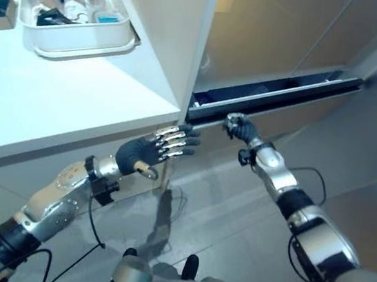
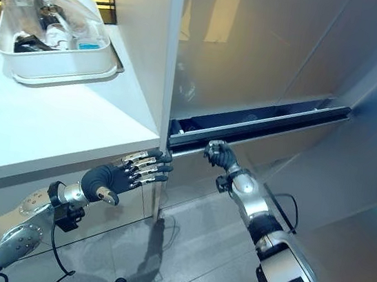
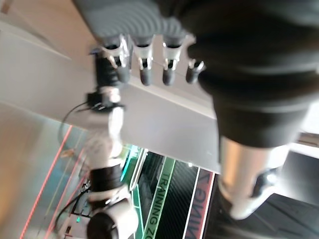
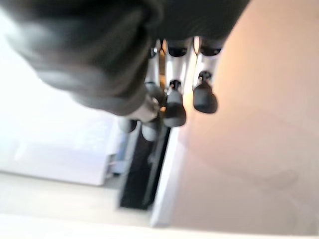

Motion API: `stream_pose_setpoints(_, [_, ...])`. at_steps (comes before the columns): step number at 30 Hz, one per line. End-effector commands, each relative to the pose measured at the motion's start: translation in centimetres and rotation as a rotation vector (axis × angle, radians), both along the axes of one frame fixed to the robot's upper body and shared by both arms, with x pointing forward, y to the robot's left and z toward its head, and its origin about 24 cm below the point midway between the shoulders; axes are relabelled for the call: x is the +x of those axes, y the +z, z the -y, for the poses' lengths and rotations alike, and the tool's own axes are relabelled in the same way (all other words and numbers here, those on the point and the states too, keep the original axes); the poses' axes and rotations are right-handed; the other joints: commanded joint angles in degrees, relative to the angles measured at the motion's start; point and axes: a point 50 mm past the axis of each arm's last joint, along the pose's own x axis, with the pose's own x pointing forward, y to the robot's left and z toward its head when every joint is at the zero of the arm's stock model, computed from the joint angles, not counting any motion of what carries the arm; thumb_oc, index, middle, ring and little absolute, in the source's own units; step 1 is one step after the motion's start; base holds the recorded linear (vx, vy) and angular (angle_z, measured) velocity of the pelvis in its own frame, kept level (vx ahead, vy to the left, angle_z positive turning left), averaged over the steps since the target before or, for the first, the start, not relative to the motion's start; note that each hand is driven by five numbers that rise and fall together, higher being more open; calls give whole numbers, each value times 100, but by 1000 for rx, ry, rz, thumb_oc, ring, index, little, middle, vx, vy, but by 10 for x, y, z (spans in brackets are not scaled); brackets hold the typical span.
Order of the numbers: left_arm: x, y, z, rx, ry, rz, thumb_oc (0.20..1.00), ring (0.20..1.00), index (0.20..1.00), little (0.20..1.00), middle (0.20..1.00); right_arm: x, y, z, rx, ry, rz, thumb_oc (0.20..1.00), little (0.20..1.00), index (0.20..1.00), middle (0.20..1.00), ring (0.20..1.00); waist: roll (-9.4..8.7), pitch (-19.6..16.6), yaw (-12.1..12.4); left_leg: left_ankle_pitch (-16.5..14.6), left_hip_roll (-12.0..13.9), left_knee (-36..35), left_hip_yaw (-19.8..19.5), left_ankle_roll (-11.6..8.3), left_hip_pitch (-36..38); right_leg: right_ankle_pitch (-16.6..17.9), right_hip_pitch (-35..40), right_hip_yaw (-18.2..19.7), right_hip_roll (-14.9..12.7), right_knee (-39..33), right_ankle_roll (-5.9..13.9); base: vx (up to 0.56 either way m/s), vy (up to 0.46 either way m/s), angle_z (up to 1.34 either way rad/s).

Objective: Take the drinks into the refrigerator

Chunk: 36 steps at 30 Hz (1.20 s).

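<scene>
Your drinks are up on the white counter (image 2: 30, 127), packed into the white tray (image 2: 59, 65) at its far left end: clear bottles (image 2: 54, 22) lying and standing in it, well away from both hands. Right of the counter stands the refrigerator (image 2: 270, 47), its grey door face running across the upper part of the head views, with a drawer standing open below the door.

Your right hand (image 1: 237, 126) is up at that drawer's dark gap, fingers curled against the pale lip just below it (whether they have actually hooked the edge I can't tell; the right wrist view shows bent fingertips (image 4: 204, 97) hanging beside the dark gap). Your left hand (image 1: 156, 149) hovers just under the counter's corner, fingers straight and spread, pointing toward the refrigerator and holding nothing; its wrist view shows the same straight fingers (image 3: 144, 62).
</scene>
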Motion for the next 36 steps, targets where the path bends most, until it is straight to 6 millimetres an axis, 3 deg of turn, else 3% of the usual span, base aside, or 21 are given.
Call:
stream_pose_setpoints(1, [-10,15,11,-54,-84,43,1000,1000,1000,1000,1000,13,42,-12,35,23,142,200,200,200,200,200,-90,-146,94,-276,-313,-10,-352,490,-155,-325,-501,-88,-425,1159,620,0,0,0])
stream_pose_setpoints(9, [-10,14,8,-53,-38,54,1000,1000,1000,1000,1000,8,45,-25,62,81,156,203,203,203,203,203,-63,-114,108,-272,-315,-7,-403,509,-150,-350,-533,-132,-468,1277,629,0,3,2])
stream_pose_setpoints(10, [-10,15,8,-55,-35,56,1000,1000,1000,1000,1000,7,43,-25,66,82,150,539,539,539,539,539,-59,-113,104,-274,-318,-7,-407,513,-147,-347,-535,-131,-474,1281,631,0,0,0])
stream_pose_setpoints(12, [-10,14,7,-55,-25,58,1000,1000,1000,1000,1000,5,40,-23,86,81,143,1000,1000,1000,1000,1000,-51,-108,89,-276,-323,-7,-409,518,-145,-344,-539,-129,-479,1281,632,0,0,0])
stream_pose_setpoints(18, [-9,13,4,-57,9,63,1000,1000,1000,1000,1000,-9,23,-19,167,85,108,1000,1000,1000,1000,1000,-18,-85,39,-278,-338,-8,-397,531,-146,-343,-564,-118,-486,1294,647,0,0,0])
stream_pose_setpoints(24, [-2,-3,-20,50,167,102,1000,1000,1000,1000,1000,-39,-12,2,230,56,58,1000,1000,1000,1000,1000,56,-60,-122,-299,-338,-7,-357,548,-133,-343,-608,-75,-504,1327,671,2,20,0])
stream_pose_setpoints(25, [1,-15,-32,132,238,112,1000,1000,1000,1000,1000,-51,-31,17,240,13,6,1000,1000,1000,1000,1000,83,-60,-191,-308,-342,-1,-352,552,-133,-350,-615,-61,-512,1331,677,11,41,1])
stream_pose_setpoints(30, [-4,-62,-67,353,426,33,1000,1000,1000,1000,1000,-89,-84,54,214,-111,-151,1000,1000,1000,1000,1000,134,-68,-385,-329,-356,2,-302,563,-118,-362,-647,-22,-512,1343,690,9,41,-4])
stream_pose_setpoints(33, [-17,-102,-90,596,519,-40,1000,1000,1000,1000,1000,-117,-117,76,158,-190,-273,1000,1000,1000,1000,1000,158,-56,-521,-347,-367,6,-235,572,-108,-350,-670,14,-510,1342,707,1,25,-2])
stream_pose_setpoints(34, [-17,-103,-90,596,519,-39,1000,1000,1000,1000,1000,-118,-117,76,157,-190,-274,1000,1000,1000,1000,1000,164,-61,-518,-349,-367,5,-233,572,-107,-353,-670,15,-509,1344,708,-10,44,-6])
stream_pose_setpoints(35, [-27,-124,-102,707,573,-88,1000,1000,1000,1000,1000,-136,-135,87,97,-212,-348,1000,1000,1000,1000,1000,180,-55,-586,-360,-374,17,-200,583,-108,-355,-698,64,-497,1357,709,-8,37,-6])
stream_pose_setpoints(36, [-30,-132,-103,725,588,-121,1000,1000,1000,1000,1000,-143,-143,90,92,-229,-386,1000,1000,1000,1000,1000,187,-60,-614,-367,-378,18,-182,583,-105,-357,-705,77,-493,1359,712,-8,51,-9])
